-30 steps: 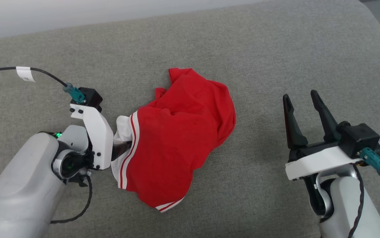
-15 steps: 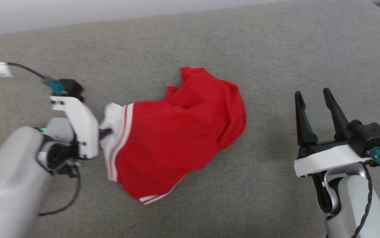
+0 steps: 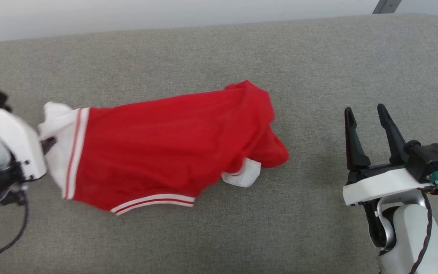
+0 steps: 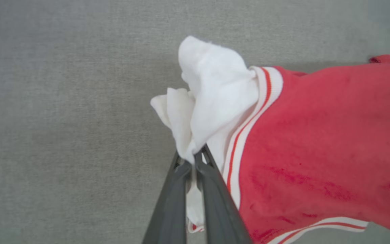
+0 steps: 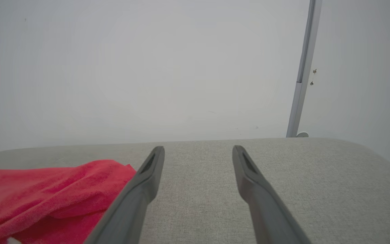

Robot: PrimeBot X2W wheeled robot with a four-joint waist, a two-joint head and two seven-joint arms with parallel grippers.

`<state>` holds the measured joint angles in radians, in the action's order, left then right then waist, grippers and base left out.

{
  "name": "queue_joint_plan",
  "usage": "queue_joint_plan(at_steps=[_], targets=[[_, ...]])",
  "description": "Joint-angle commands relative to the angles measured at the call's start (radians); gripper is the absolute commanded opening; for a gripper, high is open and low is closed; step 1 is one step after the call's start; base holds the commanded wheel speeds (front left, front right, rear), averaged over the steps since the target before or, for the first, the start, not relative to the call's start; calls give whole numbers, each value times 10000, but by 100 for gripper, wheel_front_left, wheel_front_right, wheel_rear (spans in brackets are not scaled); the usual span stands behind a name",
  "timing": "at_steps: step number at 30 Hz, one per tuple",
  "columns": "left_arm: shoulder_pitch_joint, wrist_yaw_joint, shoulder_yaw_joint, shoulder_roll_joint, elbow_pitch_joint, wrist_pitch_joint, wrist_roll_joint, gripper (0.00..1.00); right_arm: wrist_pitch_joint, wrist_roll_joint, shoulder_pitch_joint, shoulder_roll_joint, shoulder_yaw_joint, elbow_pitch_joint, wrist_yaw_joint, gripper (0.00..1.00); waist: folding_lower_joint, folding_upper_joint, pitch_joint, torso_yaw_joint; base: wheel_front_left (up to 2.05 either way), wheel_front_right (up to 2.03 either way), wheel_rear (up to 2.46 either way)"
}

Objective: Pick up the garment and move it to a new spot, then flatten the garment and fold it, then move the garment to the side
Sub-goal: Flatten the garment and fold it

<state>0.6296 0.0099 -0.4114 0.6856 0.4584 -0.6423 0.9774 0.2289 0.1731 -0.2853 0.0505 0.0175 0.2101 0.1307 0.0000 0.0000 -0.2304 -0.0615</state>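
One garment (image 3: 158,152) | white end clamped in left gripper (image 4: 192,160)

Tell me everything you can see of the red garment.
The garment is soft bright-red cloth, fleecy-looking up close, with white panels and thin red-and-white stripes along its hems. It lies rumpled and drawn out sideways across the grey cushion, not yet flat. Its right end is bunched up, with a white piece poking out beneath. At its left end the left tool, shut, pinches a fold of the white cloth; the rest of it rests on the cushion.
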Motion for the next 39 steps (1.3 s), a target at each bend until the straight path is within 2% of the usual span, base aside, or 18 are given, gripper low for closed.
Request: queue_joint_plan(at_steps=[1,6,9,17,19,20,21,25,30,39], targets=[[-271,187,101,179,-59,91,-103,0,-53,-64,91,5,-12,-36,1,100,0,0,14,15,0,0,0],[-834,683,241,564,112,146,-162,0,-83,-48,126,5,-42,-64,1,100,0,0,47,18,0,0,0],[-1076,813,308,540,388,215,-68,0,-118,-36,176,6,-66,-72,1,100,0,0,62,-2,0,0,0],[-1294,709,508,321,971,592,232,0,-157,-30,283,3,-130,-85,1,100,0,0,188,-61,0,0,0],[-1274,574,501,290,951,859,147,47,-195,-39,316,5,-157,-91,1,100,0,0,244,-62,0,0,0],[-1252,498,532,252,920,1016,141,84,-218,-44,349,5,-191,-96,1,100,0,0,281,-54,0,0,0],[-1245,432,565,223,882,1149,166,100,-248,-42,386,3,-238,-103,1,100,0,0,317,-45,0,0,0],[-1350,196,663,198,529,1870,58,100,-374,-17,532,3,-429,-150,1,100,0,0,459,40,0,0,0],[-1705,-76,841,198,-494,3386,-364,100,-616,-85,680,3,-707,-331,1,100,0,0,588,344,0,0,0],[-2809,-40,1097,29,-2284,6291,-1285,100,-1547,318,864,330,-1765,-554,1,100,0,0,732,900,0,0,0]])
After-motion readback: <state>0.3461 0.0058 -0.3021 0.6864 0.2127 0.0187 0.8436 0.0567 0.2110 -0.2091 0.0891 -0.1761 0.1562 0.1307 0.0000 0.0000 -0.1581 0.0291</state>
